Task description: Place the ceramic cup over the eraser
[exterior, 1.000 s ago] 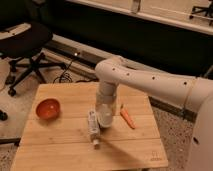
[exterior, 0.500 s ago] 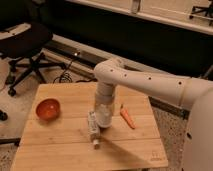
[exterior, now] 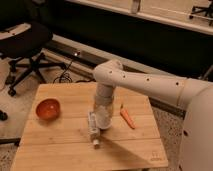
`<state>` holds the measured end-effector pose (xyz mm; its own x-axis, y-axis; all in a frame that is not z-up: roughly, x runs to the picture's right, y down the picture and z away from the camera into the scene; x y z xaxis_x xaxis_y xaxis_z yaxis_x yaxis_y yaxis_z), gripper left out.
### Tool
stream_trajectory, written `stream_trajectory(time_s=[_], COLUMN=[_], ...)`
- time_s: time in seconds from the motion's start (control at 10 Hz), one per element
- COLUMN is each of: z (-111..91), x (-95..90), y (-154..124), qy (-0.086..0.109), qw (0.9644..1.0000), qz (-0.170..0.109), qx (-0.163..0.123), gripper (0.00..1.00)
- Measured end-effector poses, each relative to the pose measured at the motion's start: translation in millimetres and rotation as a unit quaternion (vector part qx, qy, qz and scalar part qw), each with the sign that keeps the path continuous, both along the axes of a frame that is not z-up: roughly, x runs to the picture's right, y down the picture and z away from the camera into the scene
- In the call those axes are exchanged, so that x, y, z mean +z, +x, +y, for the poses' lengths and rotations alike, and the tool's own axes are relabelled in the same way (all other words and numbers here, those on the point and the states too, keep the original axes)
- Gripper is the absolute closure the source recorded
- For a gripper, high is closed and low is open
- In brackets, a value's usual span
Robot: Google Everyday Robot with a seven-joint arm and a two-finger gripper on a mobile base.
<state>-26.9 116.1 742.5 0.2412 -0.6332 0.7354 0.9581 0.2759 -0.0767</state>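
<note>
Wood is what the table (exterior: 60, 145) is made of, and the white arm (exterior: 145, 85) is reached down over its middle. The gripper (exterior: 103, 121) is held well above the tabletop, just beside a long white tube (exterior: 93, 128) lying toward the front edge. Neither the cup nor the eraser can be made out; both may be hidden under the arm. An orange bowl (exterior: 48, 108) is set near the left edge, and a carrot (exterior: 127, 117) is laid toward the right edge. An office chair (exterior: 25, 42) is seen behind the table.
</note>
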Motion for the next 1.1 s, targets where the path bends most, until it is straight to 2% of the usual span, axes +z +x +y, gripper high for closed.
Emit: stream_trajectory(time_s=[0.1, 0.3, 0.4, 0.5, 0.6, 1.1], z=[0.5, 0.2, 0.4, 0.7, 1.0, -0.4], x=[1.1, 1.6, 1.5, 1.3, 0.6, -4.4], y=[1.9, 3.4, 4.4, 5.4, 5.3, 6.9], qy=[0.001, 0.004, 0.005, 0.005, 0.005, 0.01], qw=[1.0, 0.9999, 0.9999, 0.9999, 0.9999, 0.9999], qz=[0.004, 0.008, 0.011, 0.012, 0.012, 0.01], qx=[-0.002, -0.006, -0.008, -0.007, -0.006, -0.008], gripper=[0.61, 0.43, 0.3, 0.23, 0.2, 0.2])
